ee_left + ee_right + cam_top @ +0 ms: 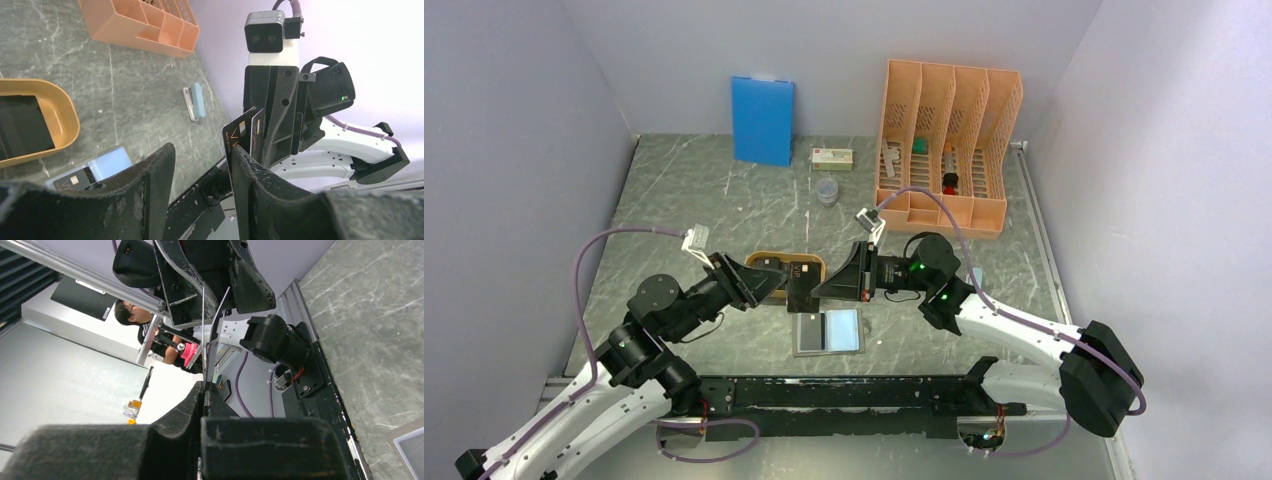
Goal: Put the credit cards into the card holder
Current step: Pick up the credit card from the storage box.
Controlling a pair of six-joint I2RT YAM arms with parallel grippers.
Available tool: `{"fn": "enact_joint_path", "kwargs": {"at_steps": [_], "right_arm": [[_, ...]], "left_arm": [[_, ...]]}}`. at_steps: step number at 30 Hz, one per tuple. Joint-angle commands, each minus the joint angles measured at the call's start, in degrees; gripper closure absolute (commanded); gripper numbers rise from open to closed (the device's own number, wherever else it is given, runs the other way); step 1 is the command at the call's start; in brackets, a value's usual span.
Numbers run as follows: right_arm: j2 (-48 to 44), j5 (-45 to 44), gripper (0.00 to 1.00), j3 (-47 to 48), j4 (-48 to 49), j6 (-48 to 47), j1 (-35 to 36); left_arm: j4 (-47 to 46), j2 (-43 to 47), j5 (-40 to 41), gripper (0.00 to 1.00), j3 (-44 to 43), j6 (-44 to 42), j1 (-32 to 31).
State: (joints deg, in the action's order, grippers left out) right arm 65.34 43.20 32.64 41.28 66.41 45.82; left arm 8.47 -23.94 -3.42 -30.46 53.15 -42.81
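My right gripper (821,287) is shut on two black credit cards (801,289), held on edge above the table. In the right wrist view the cards (205,342) run edge-on from its closed fingertips (206,386) and splay apart at the far end. My left gripper (201,151) is open, and the nearer card (240,134) lies against the inside of its right finger (250,175). The card holder (827,332) lies open below, pale blue pockets up, with a dark card (74,181) in it. Another black card (20,125) lies in the orange tray (70,120).
A tall orange file rack (949,140) stands at the back right and a blue board (762,120) leans on the back wall. A small box (832,158) and a clear cup (826,190) sit between them. A small blue-white object (195,101) lies right of the holder.
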Motion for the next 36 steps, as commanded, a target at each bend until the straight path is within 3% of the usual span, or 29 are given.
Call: {"fn": "enact_joint_path", "kwargs": {"at_steps": [1,10,16,21,25,36], "right_arm": [[-1.5,1.1,1.00,0.0,4.1,0.4,0.1],[-1.5,0.7,1.00,-0.4,5.7,1.0,0.1],[-1.9,0.2,1.00,-0.4,4.7,0.3,0.1],[-1.6,-1.8,1.00,-1.6,3.8,0.6,0.1],[0.6,-3.9,1.00,-2.1,5.1,1.4,0.0],[14.5,-0.8,1.00,1.3,16.7,5.8,-3.9]], "left_arm": [[-4.5,0.1,-3.8,0.50,2.0,1.0,0.3],[-15.7,-2.3,-13.5,0.53,5.3,3.7,0.3],[-16.5,-2.1,-14.4,0.76,5.4,4.0,0.3],[-11.4,-1.1,-10.4,0.95,3.7,2.6,0.3],[-4.1,-0.8,-3.2,0.95,1.8,0.8,0.4],[1.6,-4.1,12.0,0.95,-0.1,-2.8,0.4]]}}
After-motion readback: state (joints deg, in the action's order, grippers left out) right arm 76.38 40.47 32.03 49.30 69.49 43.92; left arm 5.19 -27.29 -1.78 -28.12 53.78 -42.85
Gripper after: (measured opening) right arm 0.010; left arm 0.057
